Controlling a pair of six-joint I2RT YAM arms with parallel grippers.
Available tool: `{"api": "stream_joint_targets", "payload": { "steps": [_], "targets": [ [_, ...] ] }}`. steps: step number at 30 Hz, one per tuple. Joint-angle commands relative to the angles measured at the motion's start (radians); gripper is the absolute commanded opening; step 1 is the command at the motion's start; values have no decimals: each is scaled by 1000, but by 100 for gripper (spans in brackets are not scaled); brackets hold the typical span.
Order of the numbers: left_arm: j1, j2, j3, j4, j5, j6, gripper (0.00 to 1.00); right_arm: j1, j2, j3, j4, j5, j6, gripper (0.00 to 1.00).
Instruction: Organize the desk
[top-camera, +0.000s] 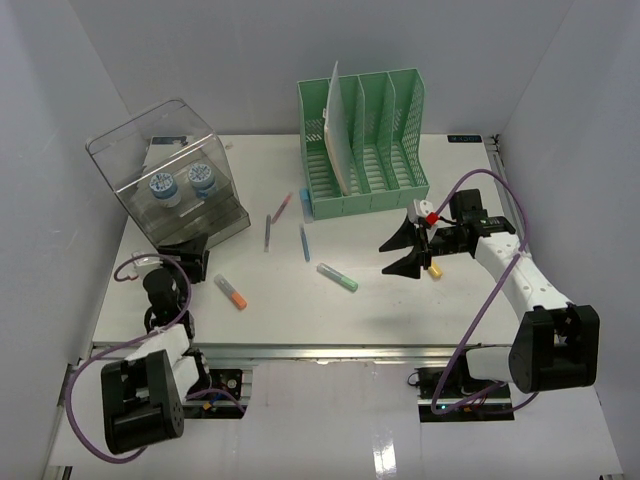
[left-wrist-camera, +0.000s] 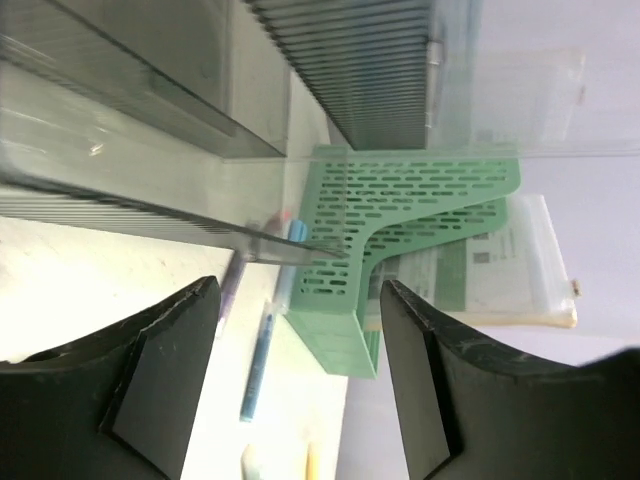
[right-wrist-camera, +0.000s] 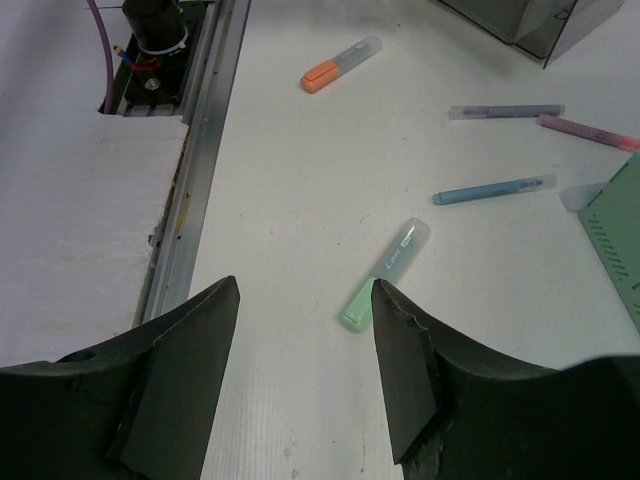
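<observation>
The white bench (top-camera: 300, 320) fills the middle of the top view, walled in pale grey, with its metal rail along the near edge above the two arm bases. At far centre stands a green file rack (top-camera: 365, 150) with a pale sheet (top-camera: 338, 130) in its leftmost slot. At far left a clear plastic box (top-camera: 170, 170) sits tilted, two white bottles (top-camera: 183, 183) inside. The left tool (top-camera: 188, 262) is just at the box's near edge, its jaws apart with nothing between them. The right tool (top-camera: 405, 250) hangs over the bench near the rack's right end, jaws spread and empty. Between the arms lie an orange highlighter (top-camera: 231, 292), a green highlighter (top-camera: 338, 277), a blue pen (top-camera: 305, 243), a grey-purple pen (top-camera: 268, 233) and a pink pen (top-camera: 284, 207), all apart from one another.
</observation>
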Motion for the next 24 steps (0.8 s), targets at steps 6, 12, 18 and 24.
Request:
{"api": "stream_joint_targets", "payload": {
  "steps": [6,12,18,24],
  "targets": [
    [3,-204,221,-785,5,224,81,-19,9,-5,0,1,8,63],
    [-3,-207,303,-1095,-19,296,65,-29,9,-9,17,4,25,63],
    [-54,-119,386,-1352,-104,338,64,-35,8,-11,31,7,43,64],
    [-96,-151,357,-1364,-126,327,66,-39,6,-14,37,8,49,64]
  ]
}}
